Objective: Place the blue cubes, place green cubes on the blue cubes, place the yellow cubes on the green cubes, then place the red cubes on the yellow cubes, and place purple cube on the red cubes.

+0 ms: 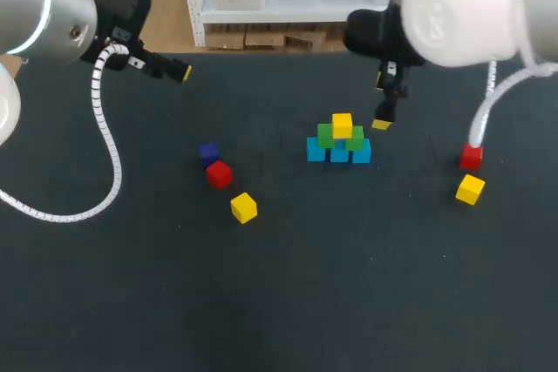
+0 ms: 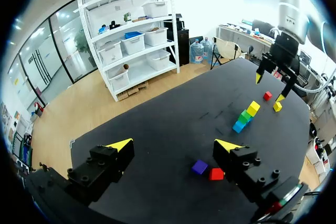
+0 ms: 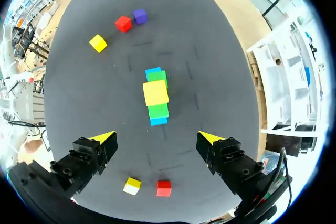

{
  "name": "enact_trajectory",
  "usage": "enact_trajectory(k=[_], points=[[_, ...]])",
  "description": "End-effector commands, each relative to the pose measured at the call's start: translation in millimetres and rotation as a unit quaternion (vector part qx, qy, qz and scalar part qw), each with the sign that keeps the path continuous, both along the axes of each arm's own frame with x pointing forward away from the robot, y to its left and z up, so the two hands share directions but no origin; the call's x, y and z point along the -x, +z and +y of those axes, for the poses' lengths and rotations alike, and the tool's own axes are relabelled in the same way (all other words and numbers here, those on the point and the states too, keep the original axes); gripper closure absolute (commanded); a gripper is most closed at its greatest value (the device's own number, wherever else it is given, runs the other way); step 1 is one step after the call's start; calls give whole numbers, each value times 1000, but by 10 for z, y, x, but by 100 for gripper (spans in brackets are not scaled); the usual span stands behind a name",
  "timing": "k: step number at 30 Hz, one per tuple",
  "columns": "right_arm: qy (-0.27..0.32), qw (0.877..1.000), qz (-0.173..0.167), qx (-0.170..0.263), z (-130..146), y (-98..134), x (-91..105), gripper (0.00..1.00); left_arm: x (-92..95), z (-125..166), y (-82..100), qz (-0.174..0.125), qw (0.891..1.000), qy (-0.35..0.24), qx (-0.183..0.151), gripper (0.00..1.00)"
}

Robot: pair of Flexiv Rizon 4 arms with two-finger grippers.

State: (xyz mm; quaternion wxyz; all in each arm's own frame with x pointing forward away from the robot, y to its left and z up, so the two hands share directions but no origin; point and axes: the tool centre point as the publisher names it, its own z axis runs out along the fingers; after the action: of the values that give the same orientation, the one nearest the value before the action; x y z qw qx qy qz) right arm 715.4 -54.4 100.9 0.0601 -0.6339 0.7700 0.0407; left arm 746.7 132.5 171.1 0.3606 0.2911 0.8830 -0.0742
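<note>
A small pyramid stands mid-table: a row of three blue cubes [image 1: 339,153], two green cubes [image 1: 325,135] on them, and one yellow cube [image 1: 342,125] on top. My right gripper [image 1: 384,102] hangs open just right of and above the pyramid, holding nothing. In the right wrist view the top yellow cube [image 3: 155,93] lies ahead of that gripper [image 3: 157,137]. A purple cube [image 1: 208,153], a red cube [image 1: 218,173] and a yellow cube [image 1: 244,207] lie loose at the left. My left gripper [image 1: 179,71] is open and empty at the far left.
Another red cube [image 1: 471,156] and yellow cube [image 1: 470,189] lie at the right, under my right arm. In the left wrist view the purple cube [image 2: 199,167] and red cube [image 2: 216,173] sit near one finger of the left gripper [image 2: 173,145].
</note>
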Motion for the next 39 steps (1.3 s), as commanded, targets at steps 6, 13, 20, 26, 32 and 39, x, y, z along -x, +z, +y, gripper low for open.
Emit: enact_trajectory(k=[6,13,20,26,32,39], points=[[-27,999,-45,-9,-256,111,228,0,-4,14,-1,0,1000,-3,2,0],[-51,998,-42,-1,-401,60,382,0,-4,14,-1,0,1000,-3,2,0],[-80,996,-32,3,-563,-21,518,0,-4,14,-1,0,1000,-3,2,0],[-96,995,-29,3,-639,-115,623,0,-4,14,-1,0,1000,-3,2,0],[-102,994,-25,7,-745,-258,763,0,-4,14,-1,0,1000,-3,2,0],[-120,993,-12,0,-920,-385,909,0,-4,14,-1,0,1000,-3,2,0]])
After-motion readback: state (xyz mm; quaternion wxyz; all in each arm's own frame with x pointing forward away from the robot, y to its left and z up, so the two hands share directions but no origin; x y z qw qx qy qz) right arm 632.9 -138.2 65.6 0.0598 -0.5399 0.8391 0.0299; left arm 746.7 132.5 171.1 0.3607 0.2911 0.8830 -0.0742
